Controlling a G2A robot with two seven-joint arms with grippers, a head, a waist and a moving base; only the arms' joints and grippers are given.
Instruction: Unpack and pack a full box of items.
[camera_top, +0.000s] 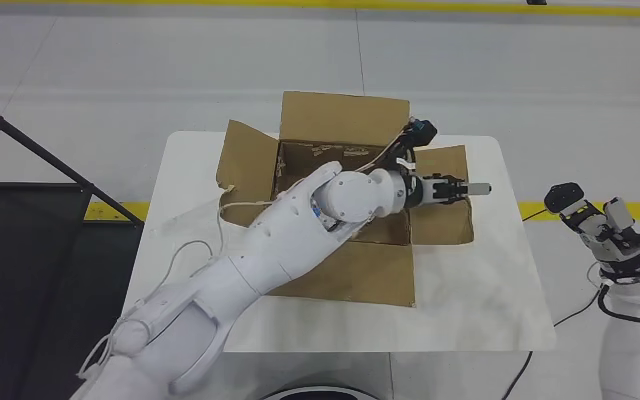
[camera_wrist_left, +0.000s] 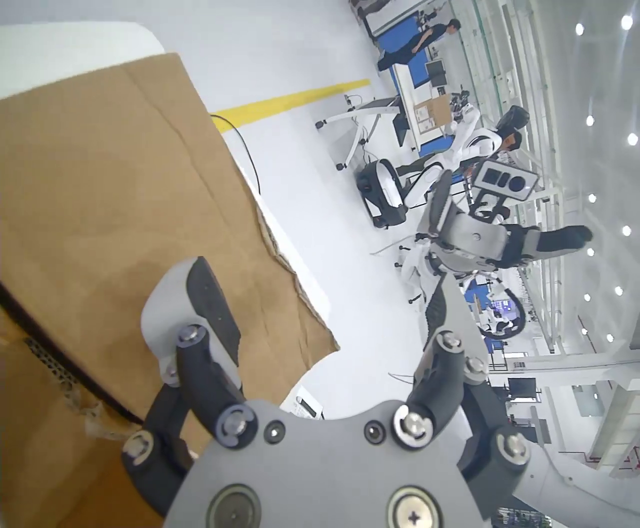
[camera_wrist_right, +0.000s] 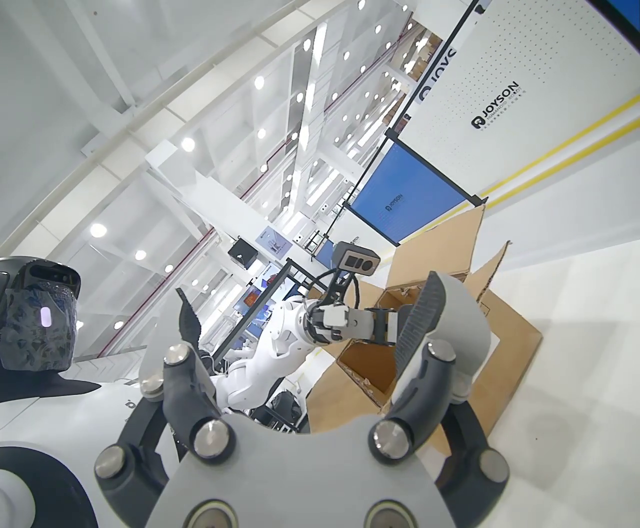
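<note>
Left gripper (camera_top: 468, 188) hangs wide open, empty, mid-frame over the box (camera_top: 340, 120) by its right-hand flap (camera_top: 445, 222); right gripper (camera_top: 572, 198) also open and empty, far right. Cardboard looks light, stiff yet creasable, so I'd pinch a flap edge.

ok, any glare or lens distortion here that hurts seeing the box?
Top view: even light, only faint shadows beside the box on the table, no glare. Left wrist view: wide-angle bending toward the edges, ceiling lamps show as bright dots, the cardboard is evenly lit. Right wrist view: strongest bending, the ceiling curves, lamps are bright, the box is free of glare.
</note>
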